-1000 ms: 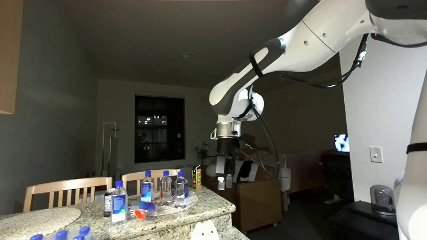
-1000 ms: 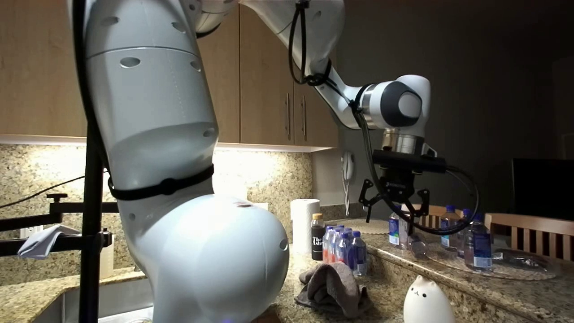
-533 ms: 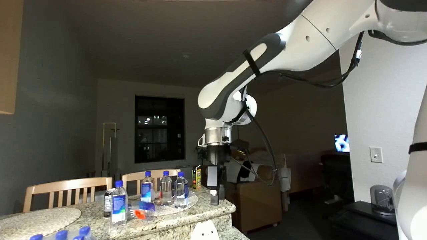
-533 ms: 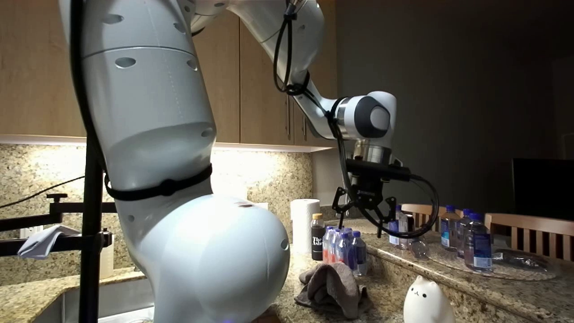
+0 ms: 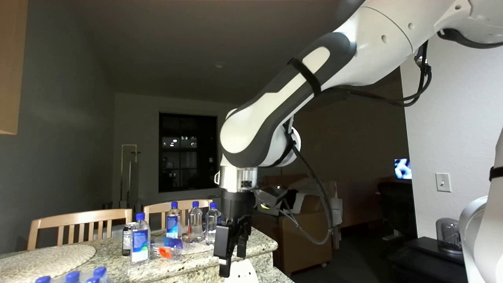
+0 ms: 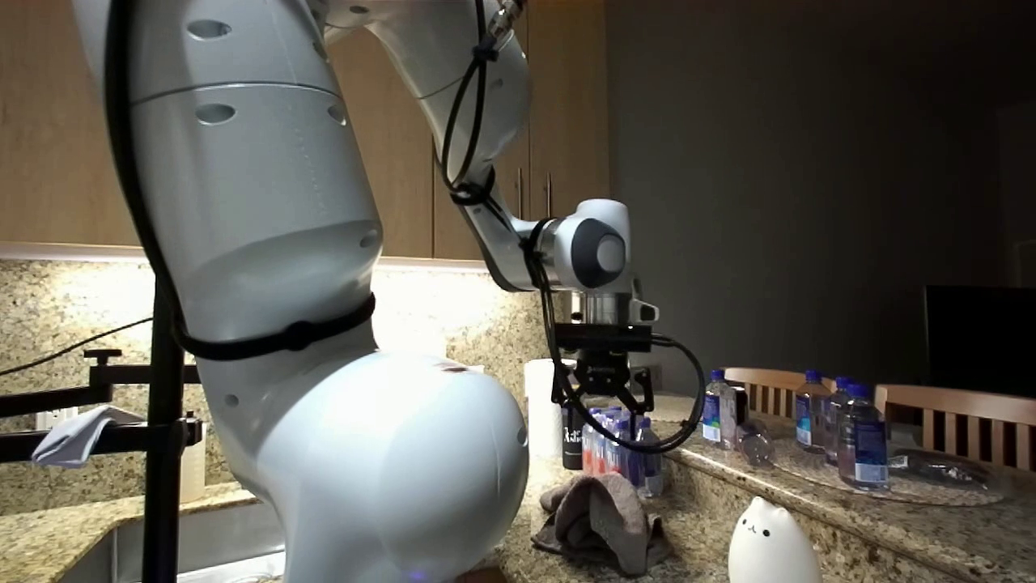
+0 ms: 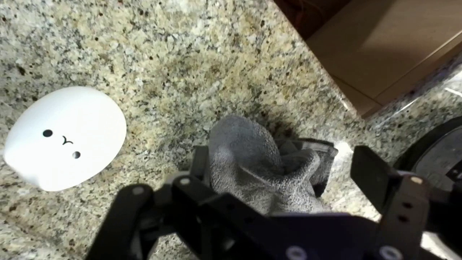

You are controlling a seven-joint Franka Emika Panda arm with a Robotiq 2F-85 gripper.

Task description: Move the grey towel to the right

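The claw [image 6: 599, 417] has sunk and swung above the grey towel [image 6: 605, 518], now partly covering the white cat figure [image 5: 246, 271] in an exterior view

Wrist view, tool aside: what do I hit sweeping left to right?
White cat-faced figure → grey towel → dark-rimmed round object, cut off by the right edge; can't tell what it is.

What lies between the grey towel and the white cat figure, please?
In an exterior view, only bare speckled counter lies between the grey towel and the white cat figure.
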